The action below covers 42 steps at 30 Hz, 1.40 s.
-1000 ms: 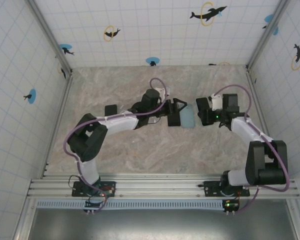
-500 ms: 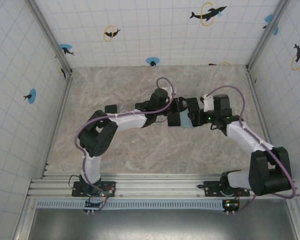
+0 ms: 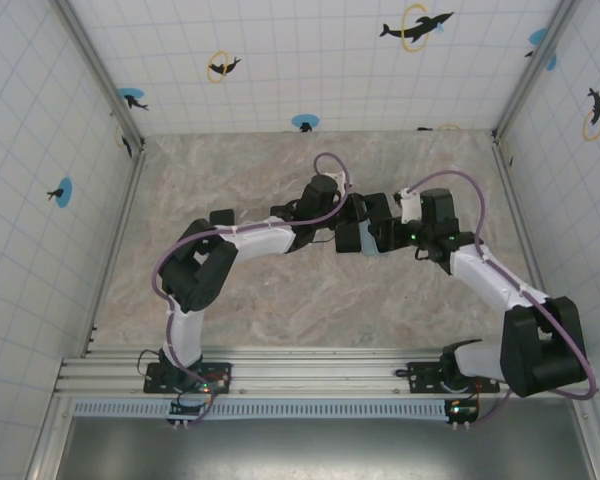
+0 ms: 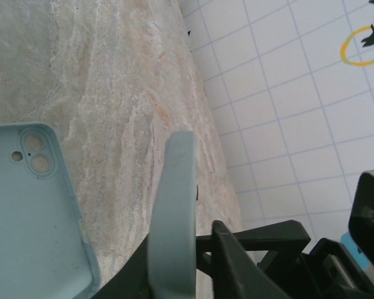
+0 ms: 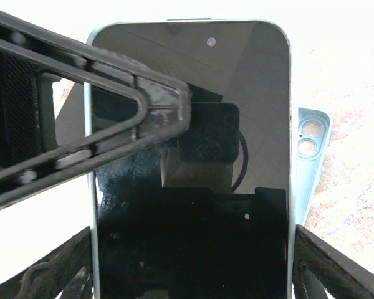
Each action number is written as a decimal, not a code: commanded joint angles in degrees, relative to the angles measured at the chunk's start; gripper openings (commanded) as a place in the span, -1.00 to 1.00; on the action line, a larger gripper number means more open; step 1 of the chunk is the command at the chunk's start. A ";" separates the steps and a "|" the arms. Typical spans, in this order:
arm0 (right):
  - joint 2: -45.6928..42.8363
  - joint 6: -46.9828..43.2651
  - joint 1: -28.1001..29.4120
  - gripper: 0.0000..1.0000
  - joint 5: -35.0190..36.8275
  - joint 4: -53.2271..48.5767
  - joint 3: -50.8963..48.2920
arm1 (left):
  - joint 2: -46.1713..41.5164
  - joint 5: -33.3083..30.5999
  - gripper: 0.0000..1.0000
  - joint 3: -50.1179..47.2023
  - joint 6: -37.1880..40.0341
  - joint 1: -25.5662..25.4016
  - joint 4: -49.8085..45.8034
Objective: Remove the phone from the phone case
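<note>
Centre is jammed: both tools [image 3: 365, 222] crowd the phone [image 5: 193, 174], case [image 4: 31, 224] lying just beside. You've got open worktop [image 3: 250, 165] from 9 through 12 o'clock; walls [image 3: 40, 150] box the edges.

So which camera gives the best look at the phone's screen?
The right wrist view: the phone faces it, its dark screen crossed by a black gripper finger. The left wrist view shows it edge-on; the top view shows its dark face partly covered by the grippers.

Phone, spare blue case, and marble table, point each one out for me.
phone [image 5: 237, 81]: right wrist view, upper part of its dark screen.
spare blue case [image 4: 31, 237]: left wrist view, its flat back.
marble table [image 3: 280, 300]: top view, bare surface.
</note>
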 commanded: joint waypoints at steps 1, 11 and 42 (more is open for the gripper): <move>-2.58 0.66 0.75 -0.07 -0.18 4.52 -0.62 | 0.94 0.72 -0.63 1.51 -0.37 -0.23 0.31; -4.36 0.49 1.22 0.54 -0.59 5.61 -2.80 | -0.97 1.79 -0.92 2.17 -0.65 0.86 1.75; -15.53 61.69 2.62 -0.03 -6.01 64.10 -29.70 | -9.46 5.25 -0.79 -4.00 -18.64 4.45 21.08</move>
